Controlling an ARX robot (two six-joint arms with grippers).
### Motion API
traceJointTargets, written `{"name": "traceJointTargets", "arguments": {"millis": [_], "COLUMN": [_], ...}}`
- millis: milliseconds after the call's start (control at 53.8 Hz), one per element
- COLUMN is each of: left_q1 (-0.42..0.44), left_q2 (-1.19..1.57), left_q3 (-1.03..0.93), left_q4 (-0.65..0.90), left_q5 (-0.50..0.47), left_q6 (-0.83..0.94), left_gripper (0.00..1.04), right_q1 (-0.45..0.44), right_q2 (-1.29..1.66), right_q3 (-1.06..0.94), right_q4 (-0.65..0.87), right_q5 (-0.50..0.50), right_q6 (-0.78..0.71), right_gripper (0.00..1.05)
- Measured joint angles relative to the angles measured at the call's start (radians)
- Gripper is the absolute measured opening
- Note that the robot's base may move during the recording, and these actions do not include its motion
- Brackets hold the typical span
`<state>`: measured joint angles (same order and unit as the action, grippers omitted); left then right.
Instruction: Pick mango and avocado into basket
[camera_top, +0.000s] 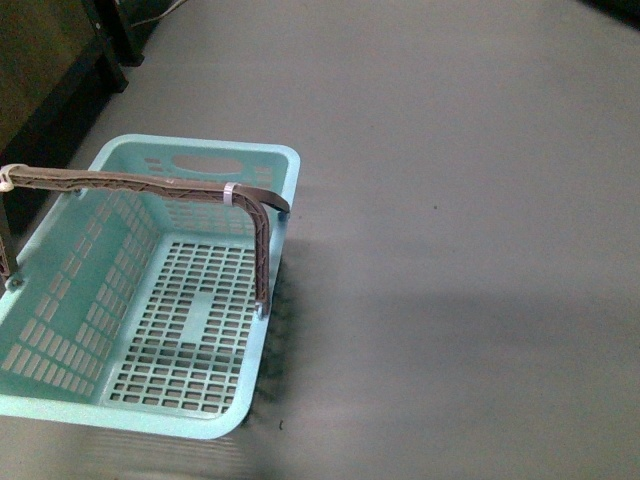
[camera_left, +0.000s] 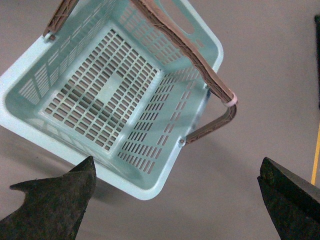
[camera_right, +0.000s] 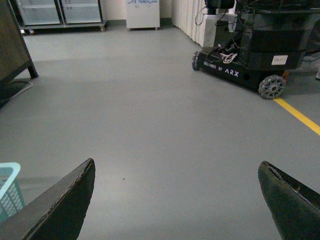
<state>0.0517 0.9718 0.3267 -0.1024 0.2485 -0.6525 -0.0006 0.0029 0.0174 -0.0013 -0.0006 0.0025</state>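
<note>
basket (camera_top: 70, 290) open-topped, raised handle (camera_top: 150, 183) crossing above it, bare floor (camera_top: 460, 280) to its right

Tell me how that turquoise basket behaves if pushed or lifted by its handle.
Probably light: the basket is empty, thin slotted plastic. Pushed, it would likely slide over the smooth floor rather than tip, given its wide flat bottom. Lifted by the handle, it may swing.

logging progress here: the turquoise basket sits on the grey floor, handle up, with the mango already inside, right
Wrong on the contents: the left wrist view shows the basket empty, only its bare lattice bottom. The rest holds: it sits on the grey floor with its handle up.
</note>
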Motion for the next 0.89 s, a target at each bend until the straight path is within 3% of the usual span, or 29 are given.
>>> {"name": "traceJointTargets", "arguments": {"millis": [186,390,688,892], "left_q1": [-0.072,-0.177,-0.268,-0.278], "left_q2": [0.369,0.689,0.964,1.055], "left_q3": [0.046,0.219,0.456,0.536], "left_q4": [0.244,0.397,0.464,0.486], "left_q5": [-0.073,-0.14,-0.229,-0.261], "left_q6": [-0.18,-0.346,-0.473,-0.571], "left_gripper": [0.97,0.97,0.97,0.97], "right_q1": [0.0,0.0,0.0,0.0], "right_q2": [0.0,0.0,0.0,0.0], "right_q3": [0.0,0.0,0.0,0.0], "right_q4": [0.0,0.0,0.0,0.0], "right_q5": [0.0,0.0,0.0,0.0], "right_q6": [0.0,0.0,0.0,0.0], "right_gripper": [0.96,0.96,0.96,0.96]}}
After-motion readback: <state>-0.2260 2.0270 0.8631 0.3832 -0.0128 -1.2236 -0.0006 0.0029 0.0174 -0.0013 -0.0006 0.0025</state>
